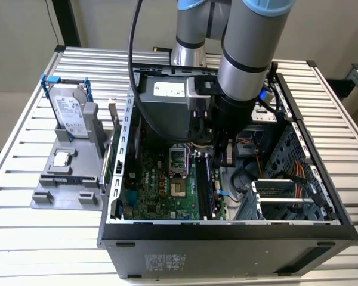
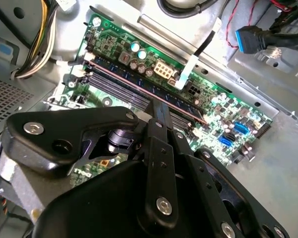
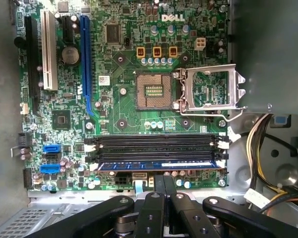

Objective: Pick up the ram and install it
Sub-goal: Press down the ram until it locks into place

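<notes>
Blue-green ram sits in the motherboard slot nearest the board's edge. Arm descends vertically into the open computer case; gripper fingers are closed together, hovering above the ram.

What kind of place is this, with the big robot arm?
Probably a workshop bench for building computers. An open computer case sits on a slatted metal table, the ram sits in the motherboard, and a hard drive waits beside it.

Ram: long thin blue-green stick, on edge in the memory slot nearest the board's 6 o'clock edge.
</notes>
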{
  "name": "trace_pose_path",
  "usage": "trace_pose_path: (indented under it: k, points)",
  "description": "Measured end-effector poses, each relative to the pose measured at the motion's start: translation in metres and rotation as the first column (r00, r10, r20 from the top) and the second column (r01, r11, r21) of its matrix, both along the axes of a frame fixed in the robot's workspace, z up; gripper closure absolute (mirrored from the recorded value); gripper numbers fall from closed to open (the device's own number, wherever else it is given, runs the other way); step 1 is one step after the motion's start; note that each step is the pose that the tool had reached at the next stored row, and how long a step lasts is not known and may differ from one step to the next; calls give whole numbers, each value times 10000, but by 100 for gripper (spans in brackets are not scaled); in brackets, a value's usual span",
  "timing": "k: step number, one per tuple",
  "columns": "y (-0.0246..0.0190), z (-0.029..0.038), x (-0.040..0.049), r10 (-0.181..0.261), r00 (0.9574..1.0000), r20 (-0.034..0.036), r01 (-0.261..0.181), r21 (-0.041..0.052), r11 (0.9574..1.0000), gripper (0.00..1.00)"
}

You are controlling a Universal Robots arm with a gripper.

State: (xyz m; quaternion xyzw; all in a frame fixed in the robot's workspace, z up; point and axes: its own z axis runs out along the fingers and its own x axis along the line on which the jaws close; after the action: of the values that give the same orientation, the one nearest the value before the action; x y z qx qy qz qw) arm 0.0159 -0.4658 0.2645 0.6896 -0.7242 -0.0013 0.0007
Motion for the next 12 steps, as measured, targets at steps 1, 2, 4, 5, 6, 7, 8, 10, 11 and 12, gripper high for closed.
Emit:
trace_pose_path:
  k: [1,2,4,5,6,7,8,10,11,12]
  points:
    - [0,10,0,0,10000,0,0,-1,10000,100]
    - [0,20,-1,-3,10000,0,3,-2,10000,100]
    - [0,42,-1,-2,10000,0,2,-2,10000,100]
    - [0,52,-1,-3,10000,0,3,-3,10000,100]
    - [0,61,0,-1,10000,0,1,-6,10000,100]
    - [0,70,0,0,10000,0,0,-9,10000,100]
    - [0,79,0,-1,10000,0,1,-11,10000,100]
    - [0,104,0,-1,10000,0,1,-15,10000,100]
    - [0,116,0,0,10000,0,0,-17,10000,100]
    - [0,127,0,0,10000,0,0,-19,10000,100]
